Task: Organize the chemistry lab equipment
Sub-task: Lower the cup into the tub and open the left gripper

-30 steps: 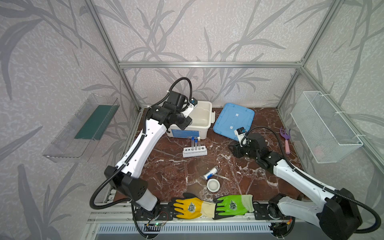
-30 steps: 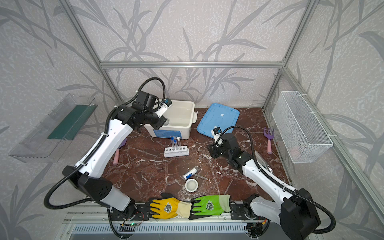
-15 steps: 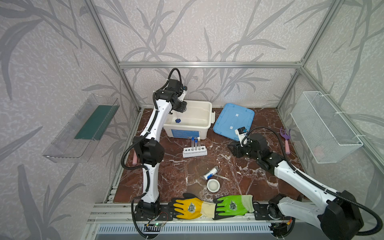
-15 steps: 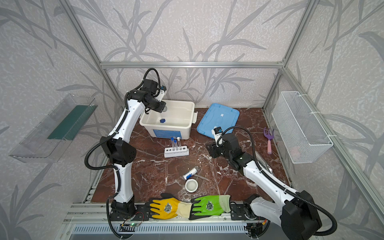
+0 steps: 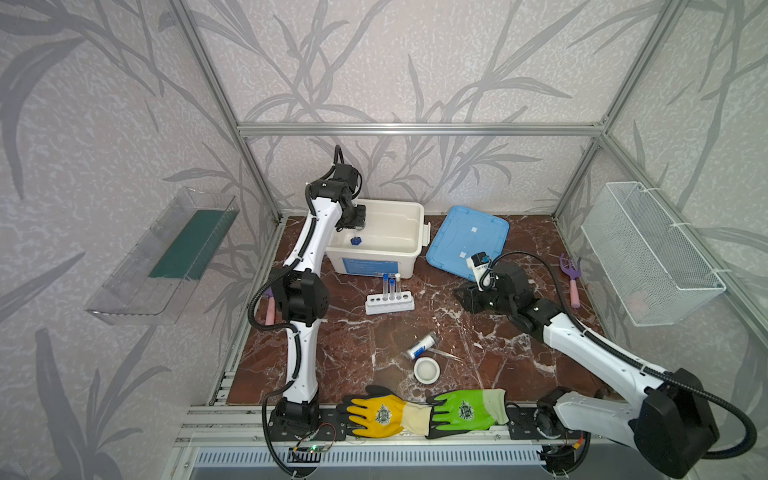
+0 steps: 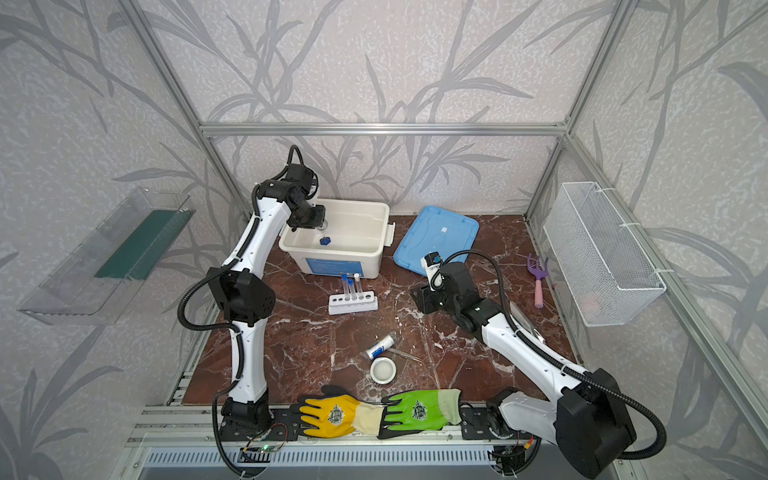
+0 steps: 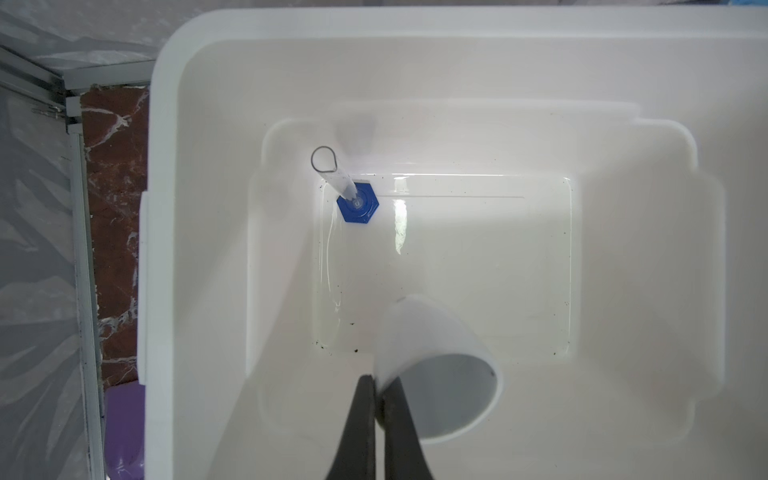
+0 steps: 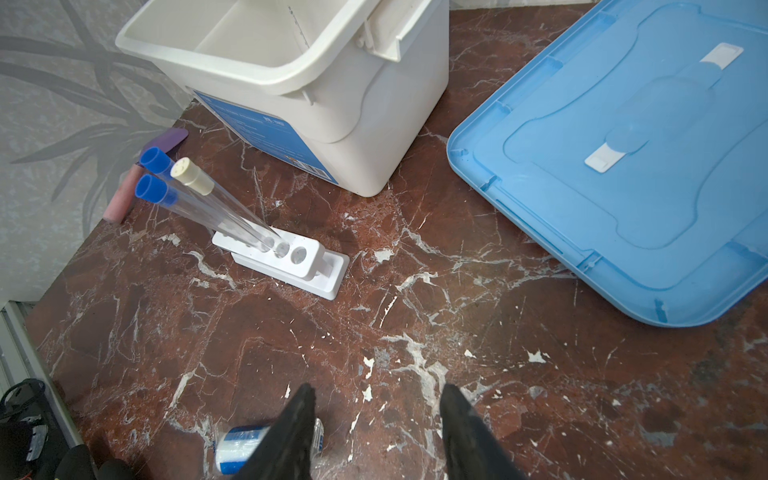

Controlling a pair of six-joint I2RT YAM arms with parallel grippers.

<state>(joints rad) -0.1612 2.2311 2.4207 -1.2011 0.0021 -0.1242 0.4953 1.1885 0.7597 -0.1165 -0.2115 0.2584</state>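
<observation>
A brown marbled desk (image 5: 353, 345) stands inside a frame with leaf-patterned walls. The open white bin (image 5: 374, 262) at the back of the desk is the landmark for everything else.

- Left of the bin, a purple trowel (image 8: 160, 143) with a pink handle lies partly hidden.
- Above the bin's left end, the left gripper (image 7: 379, 380) points down. Its fingers are pinched together on the rim of a white ceramic dish (image 7: 440, 374), which is held tilted over the bin's floor.
- Inside the bin, near its left wall, a small clear vessel (image 7: 357, 203) stands on its blue hexagonal base.
- Just in front of the bin sits the white rack (image 5: 390, 304). Three test tubes (image 8: 199, 199) stand in it, two blue-capped and one white-capped.
- Farther in front of the bin, a blue-labelled vial (image 5: 422, 345) lies on its side. Metal tweezers (image 5: 446, 354) lie beside it, and a second white dish (image 5: 427, 370) sits upright close by.
- At the desk's front edge, well forward of the bin, a yellow glove (image 5: 378, 415) and a green glove (image 5: 465, 411) lie side by side.
- Right of the bin lies the blue lid (image 5: 469, 237).
- In front of the lid, to the bin's right, the right gripper (image 8: 376, 395) hangs well above bare desk. Its fingers are apart and empty.
- Far right of the bin lies a purple rake (image 5: 571, 278).
</observation>
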